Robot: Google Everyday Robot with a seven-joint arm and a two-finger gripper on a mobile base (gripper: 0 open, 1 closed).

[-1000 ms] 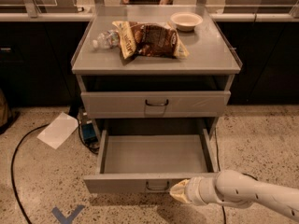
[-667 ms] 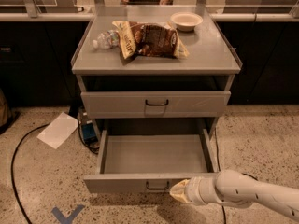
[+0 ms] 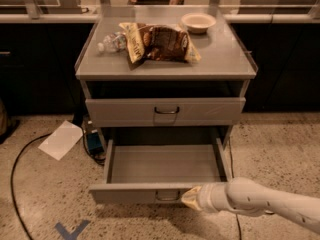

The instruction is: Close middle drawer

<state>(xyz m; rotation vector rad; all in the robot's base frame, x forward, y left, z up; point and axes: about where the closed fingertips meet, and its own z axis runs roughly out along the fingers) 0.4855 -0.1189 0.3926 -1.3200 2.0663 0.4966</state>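
Note:
The middle drawer (image 3: 150,165) is the wide grey drawer pulled far out of the cabinet, its long plain tray empty. Its low front panel (image 3: 125,193) has a small loop handle (image 3: 167,197) at the centre. My gripper (image 3: 191,198) comes in from the lower right on a white arm (image 3: 260,204). Its yellowish tip is at the front panel, just right of the handle. The drawer above (image 3: 165,111) is shut.
On the cabinet top (image 3: 220,59) lie a chip bag (image 3: 160,43), a plastic bottle (image 3: 111,42) and a white bowl (image 3: 198,21). On the floor to the left are a white sheet (image 3: 61,139), a blue object (image 3: 94,140) and a black cable (image 3: 15,184). Blue tape (image 3: 70,230) marks the floor.

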